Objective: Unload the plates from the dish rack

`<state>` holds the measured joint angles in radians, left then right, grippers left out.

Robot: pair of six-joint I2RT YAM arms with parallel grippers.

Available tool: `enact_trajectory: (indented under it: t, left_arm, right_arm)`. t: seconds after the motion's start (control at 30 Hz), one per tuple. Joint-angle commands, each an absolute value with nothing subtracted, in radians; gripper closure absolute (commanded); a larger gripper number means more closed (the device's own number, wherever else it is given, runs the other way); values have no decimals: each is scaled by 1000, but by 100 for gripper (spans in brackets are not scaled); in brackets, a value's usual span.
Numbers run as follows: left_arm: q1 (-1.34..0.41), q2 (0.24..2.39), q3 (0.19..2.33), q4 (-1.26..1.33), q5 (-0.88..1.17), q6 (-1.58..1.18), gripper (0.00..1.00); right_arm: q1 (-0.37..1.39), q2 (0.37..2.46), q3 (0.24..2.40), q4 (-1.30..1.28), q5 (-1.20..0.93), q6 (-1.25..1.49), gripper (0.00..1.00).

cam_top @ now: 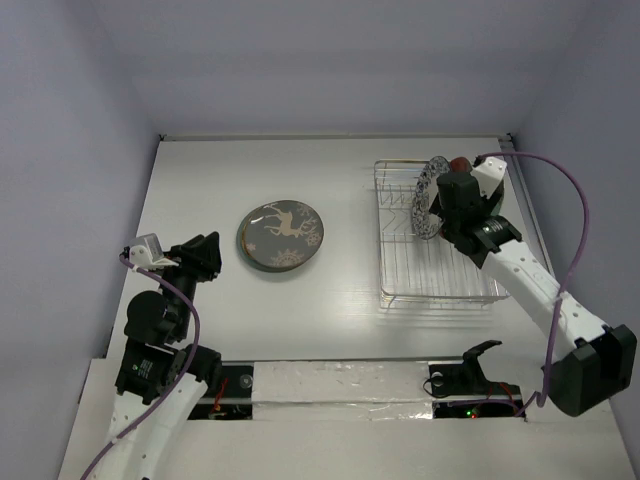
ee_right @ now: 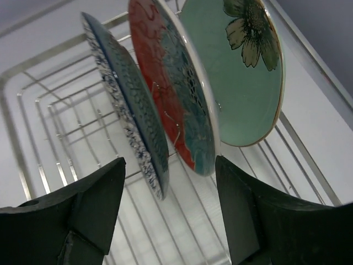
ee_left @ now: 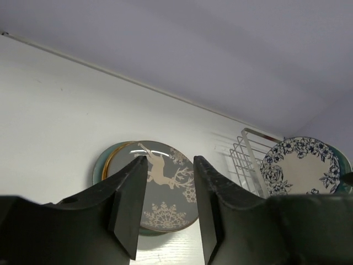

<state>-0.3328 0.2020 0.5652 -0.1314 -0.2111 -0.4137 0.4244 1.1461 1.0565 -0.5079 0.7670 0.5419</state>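
r gripper is wide open and holds nothing. its two black fingers sit either side of the lower rims of the upright plates, and from the wrist cam both the blue-white plate and the red plate seem to fall inside the gap. can't tell if any pad touches a rim. the mint plate w/ a painted flower stands just behind the red one, past the r finger. all three stand on edge, close together, at the far end of the dish rack; the rest of the rack is bare wire. l gripper is part open, empty, held well apart from the rack and aimed at the deer plate, which lies flat on the table atop other plates; teal and gold rims peek out at its l side. step in hand, i'd say: r arm lining up on the next plate, prob. the blue-white one as it's nearest. next move needs the fingers shifted so only that rim sits between them, then a firm pinch and a straight lift clear of the prongs. plates look like glossy glazed ceramic, thin-rimmed, so likely slippery; the red one has a raised pattern. rack is thin shiny wire, table matt white.
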Motion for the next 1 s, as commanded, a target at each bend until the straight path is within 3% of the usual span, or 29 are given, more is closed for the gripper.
enact_trajectory:
  t: [0.0,0.37,0.5,0.53,0.97]
  left_arm:
    - [-337,189,565,-86,-207,-411,63]
    - [-337,187,566,-86,-207,-410,60]
    - [-347,184,568,-86,-207,-410,60]
    - [-347,184,568,-86,-207,-410,60]
    - [-347,183,568,-86,-207,-411,60]
  right_arm:
    - [382,1213,1045,-430,756,480,29]
    - [331,1393,1172,-379,745,381,63]
    - [331,1420,1224,-433,752,367,95]
    - [331,1416,1232,-437,744,361,98]
    - [331,1306,1488,-572,706,275,100]
